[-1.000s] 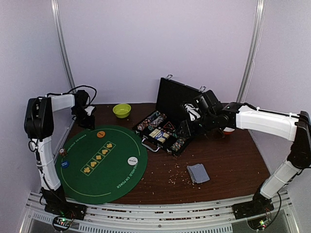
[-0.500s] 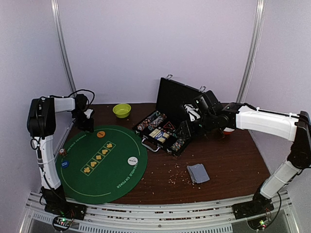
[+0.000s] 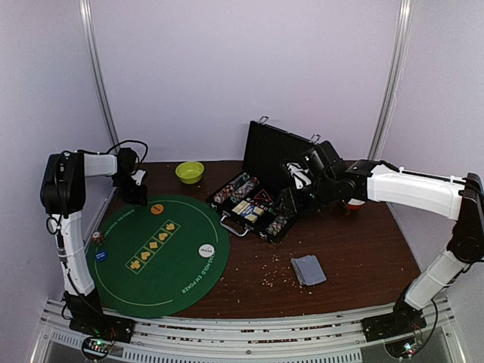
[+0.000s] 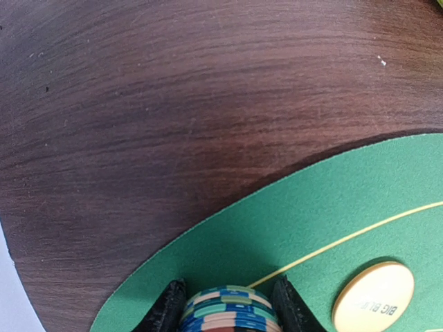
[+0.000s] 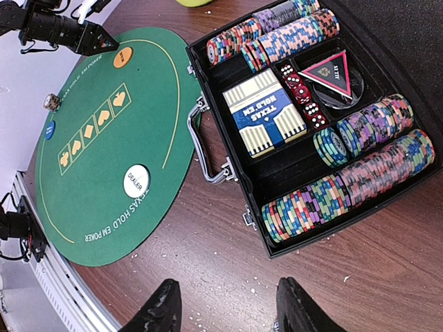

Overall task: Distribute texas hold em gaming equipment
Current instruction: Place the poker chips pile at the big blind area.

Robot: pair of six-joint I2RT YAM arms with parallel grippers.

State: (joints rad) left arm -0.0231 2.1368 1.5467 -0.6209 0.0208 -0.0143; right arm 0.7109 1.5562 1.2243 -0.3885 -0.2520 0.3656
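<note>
1. Since a second ago the left arm's wrist has dropped slightly toward the far-left rim of the green mat (image 3: 174, 265). The right arm has not moved.
2. Left gripper (image 4: 227, 304): clamped on a short stack of poker chips (image 4: 228, 315), which sits between its fingers, just inside the mat's far edge. The big-blind disc (image 4: 374, 294) lies near, apart from the stack.
3. Right gripper (image 5: 228, 308): jaws apart, nothing between them. It hovers at the near side of the open case (image 3: 272, 155).
4. Step judged: seating the stack on the felt. Lower it straight and level, release only once the bottom chip lies flat, then lift vertically so nothing topples onto the disc.
</note>
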